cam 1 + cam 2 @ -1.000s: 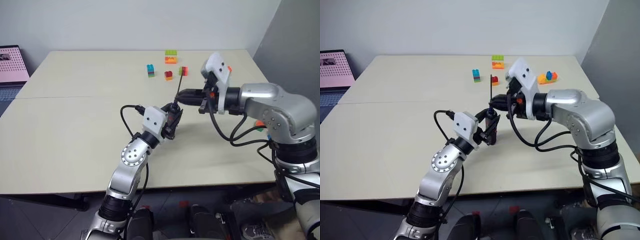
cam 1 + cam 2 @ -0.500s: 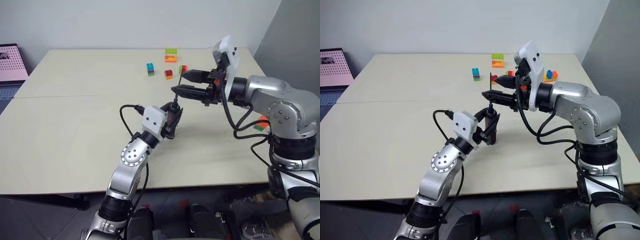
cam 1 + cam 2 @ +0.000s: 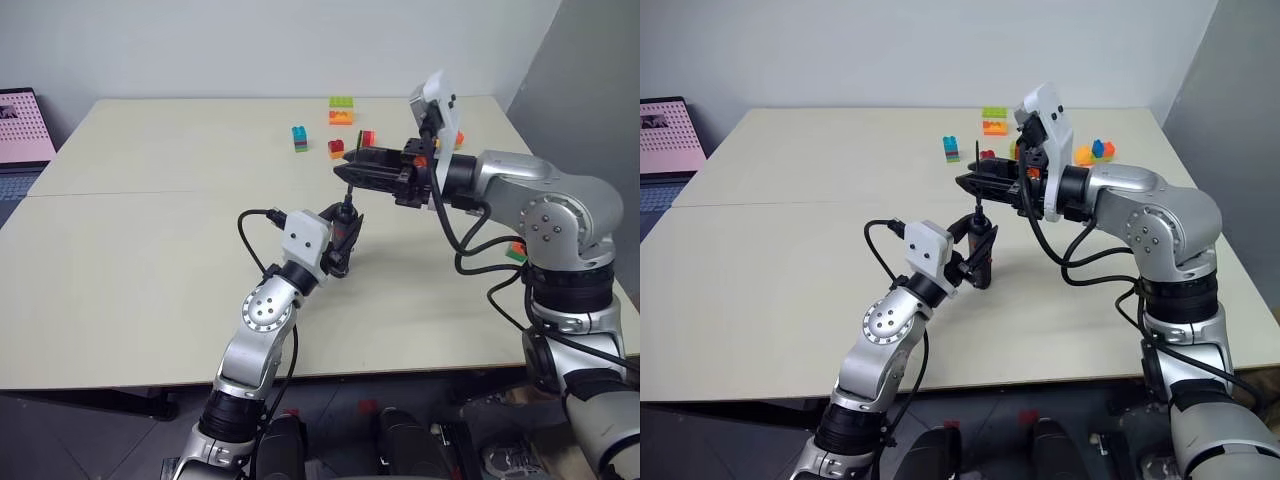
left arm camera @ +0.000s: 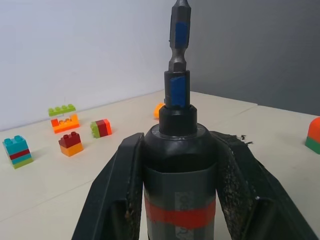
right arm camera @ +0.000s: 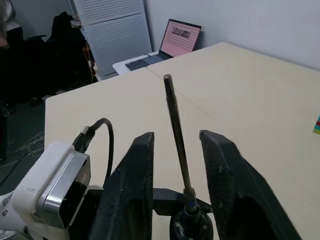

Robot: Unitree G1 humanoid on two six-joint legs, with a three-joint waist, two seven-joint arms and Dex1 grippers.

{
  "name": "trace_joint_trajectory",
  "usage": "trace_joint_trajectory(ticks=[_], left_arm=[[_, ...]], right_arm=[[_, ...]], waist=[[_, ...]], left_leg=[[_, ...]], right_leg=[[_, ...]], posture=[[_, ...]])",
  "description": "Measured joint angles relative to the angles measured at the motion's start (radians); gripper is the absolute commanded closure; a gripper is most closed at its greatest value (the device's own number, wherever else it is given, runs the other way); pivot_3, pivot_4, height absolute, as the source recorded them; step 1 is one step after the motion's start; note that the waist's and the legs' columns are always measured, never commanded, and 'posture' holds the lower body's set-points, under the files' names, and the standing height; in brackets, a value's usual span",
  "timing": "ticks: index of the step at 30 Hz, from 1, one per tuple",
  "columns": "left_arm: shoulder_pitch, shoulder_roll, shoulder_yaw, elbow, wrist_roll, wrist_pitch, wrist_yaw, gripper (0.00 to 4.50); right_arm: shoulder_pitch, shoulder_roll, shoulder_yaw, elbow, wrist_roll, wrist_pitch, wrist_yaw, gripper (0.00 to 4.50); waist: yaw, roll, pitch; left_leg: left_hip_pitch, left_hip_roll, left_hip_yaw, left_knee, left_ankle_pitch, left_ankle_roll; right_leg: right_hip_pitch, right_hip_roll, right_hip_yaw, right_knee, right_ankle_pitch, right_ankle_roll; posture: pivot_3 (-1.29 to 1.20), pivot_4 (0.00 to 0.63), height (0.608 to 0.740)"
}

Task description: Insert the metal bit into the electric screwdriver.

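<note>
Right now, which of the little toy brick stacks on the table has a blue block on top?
The brick stack farthest to the robot's left: its top is blue. The others nearby are topped green or red, but the one beyond the right arm also has a blue block on top.

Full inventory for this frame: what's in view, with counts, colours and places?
table: one, beige, under everything
toy bricks: at least five small stacks, multicoloured, far side of table
laptop: one, pink screen, beyond the table's left edge
electric screwdriver: one, black, upright in left gripper
metal bit: one, dark grey, standing in the screwdriver's tip
left gripper: shut on the screwdriver
right gripper: open, fingers either side of the bit
</note>
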Motion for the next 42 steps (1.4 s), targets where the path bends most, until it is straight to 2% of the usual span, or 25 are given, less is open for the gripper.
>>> trace_joint_trajectory(ticks=[2, 3, 30, 31, 35, 42], left_arm=[[0.001, 0.000, 0.001, -0.001, 0.000, 0.001, 0.000, 2.86], [0.002, 0.000, 0.001, -0.003, 0.000, 0.001, 0.000, 2.86], [0.011, -0.002, 0.002, -0.011, 0.002, 0.005, 0.002, 2.86], [0.011, -0.002, 0.001, -0.011, 0.002, 0.005, 0.001, 2.86], [0.010, -0.002, 0.003, -0.011, 0.001, 0.005, 0.002, 2.86], [0.009, -0.002, 0.003, -0.010, 0.001, 0.005, 0.002, 2.86]], right_arm=[[-0.008, 0.000, 0.011, 0.003, -0.010, -0.003, 0.003, 4.36], [-0.013, 0.000, 0.015, 0.004, -0.022, -0.006, 0.000, 4.50], [-0.013, -0.016, 0.064, -0.008, -0.093, -0.055, 0.042, 4.50], [-0.010, -0.016, 0.064, -0.011, -0.094, -0.056, 0.042, 4.05], [0.028, -0.017, 0.087, -0.022, -0.094, -0.053, 0.048, 3.23], [0.029, -0.016, 0.090, -0.031, -0.093, -0.054, 0.045, 1.43]], waist=[[0.000, 0.000, 0.000], [0.000, 0.000, 0.000], [0.000, 0.000, 0.000], [0.000, 0.000, 0.000], [0.000, 0.000, 0.000], [0.000, 0.000, 0.000]], left_leg=[[0.000, 0.000, 0.000, 0.000, 0.000, 0.000], [0.000, 0.000, 0.000, 0.000, 0.000, 0.000], [0.001, 0.000, 0.000, 0.001, 0.000, 0.000], [0.001, 0.000, 0.000, 0.001, 0.000, 0.000], [0.001, 0.000, 0.000, 0.001, 0.000, 0.000], [0.001, 0.000, 0.000, 0.001, 0.000, 0.000]], right_leg=[[0.000, 0.000, 0.000, 0.000, 0.000, 0.000], [0.000, 0.000, 0.000, 0.000, 0.000, 0.000], [0.001, 0.000, 0.000, 0.001, 0.000, 0.000], [0.001, 0.000, 0.000, 0.001, 0.000, 0.000], [0.001, 0.000, 0.000, 0.001, 0.000, 0.000], [0.001, 0.000, 0.001, 0.001, 0.000, 0.000]], posture=[[0.00, 0.150, 0.740], [0.00, 0.150, 0.740], [0.00, 0.150, 0.740], [0.00, 0.150, 0.740], [0.00, 0.150, 0.740], [0.00, 0.150, 0.740]])
